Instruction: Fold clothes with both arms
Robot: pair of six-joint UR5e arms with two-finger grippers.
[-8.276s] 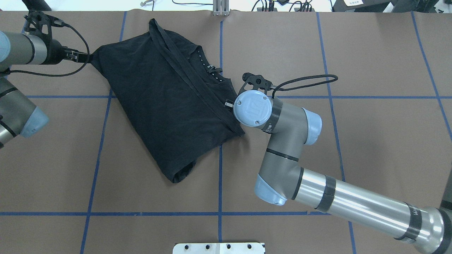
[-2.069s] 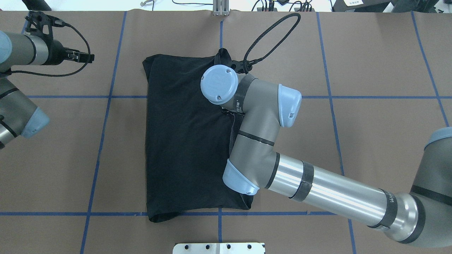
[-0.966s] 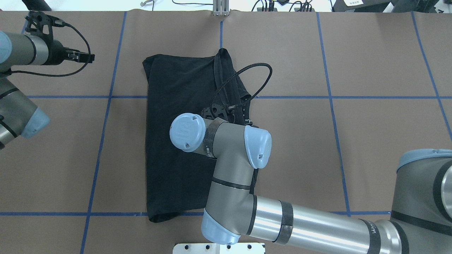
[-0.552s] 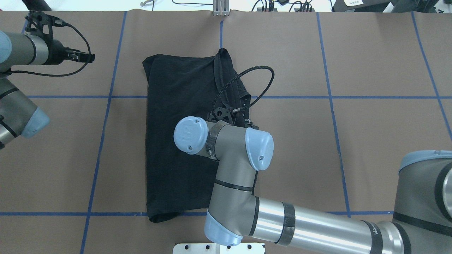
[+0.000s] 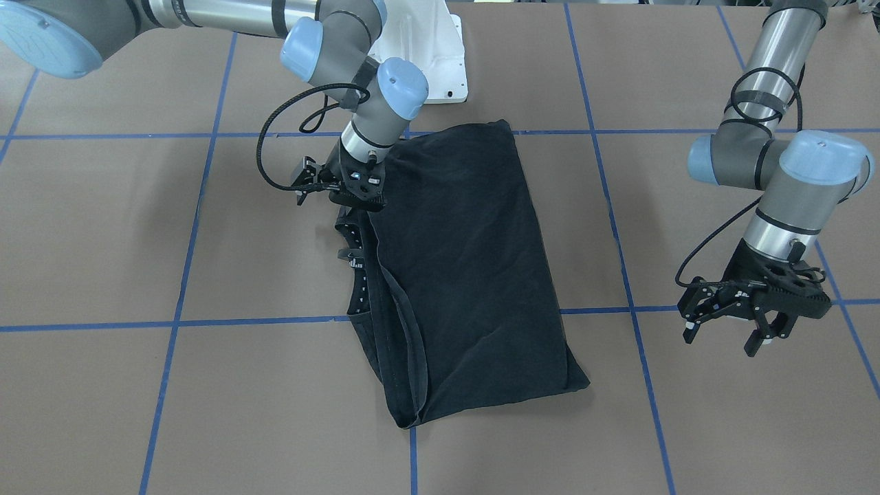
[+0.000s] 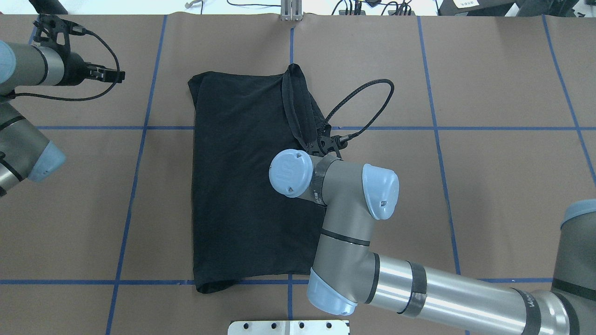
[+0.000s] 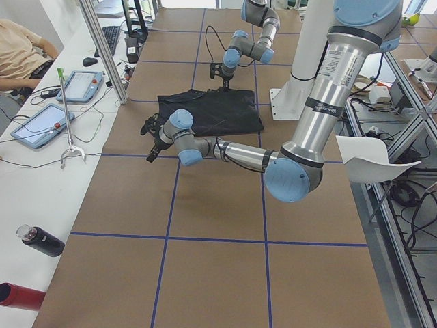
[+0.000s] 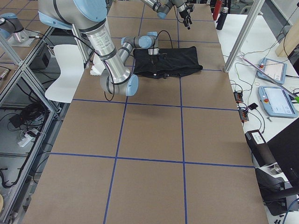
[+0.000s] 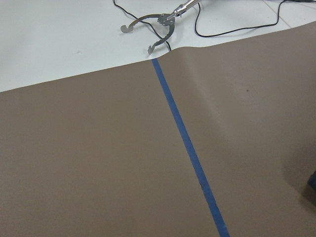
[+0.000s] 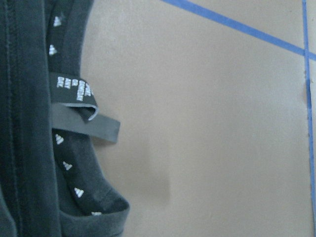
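Black T-shirt (image 6: 242, 186) lies folded, collar (image 5: 354, 275) showing; left hand (image 5: 766, 337) is spread open, right hand (image 5: 357, 198) is open too.

Surface: brown paper covering (image 9: 98, 158), smooth and matt, filling most of the view.
Marking: one blue tape line (image 9: 187, 148), running from the paper's far edge down to the bottom edge, slanting rightward.
Paper edge: slants across the top, with a slight raised bump where the tape meets it.
Beyond the edge: white tabletop (image 9: 59, 39).
Stand: silver metal foot (image 9: 164, 19) with curved prongs, standing on the white tabletop, just beyond the paper.
Cables: thin black cables (image 9: 217, 34) on the white tabletop, near the stand.
Right margin: a small dark shape (image 9: 312, 180), too cropped to identify.
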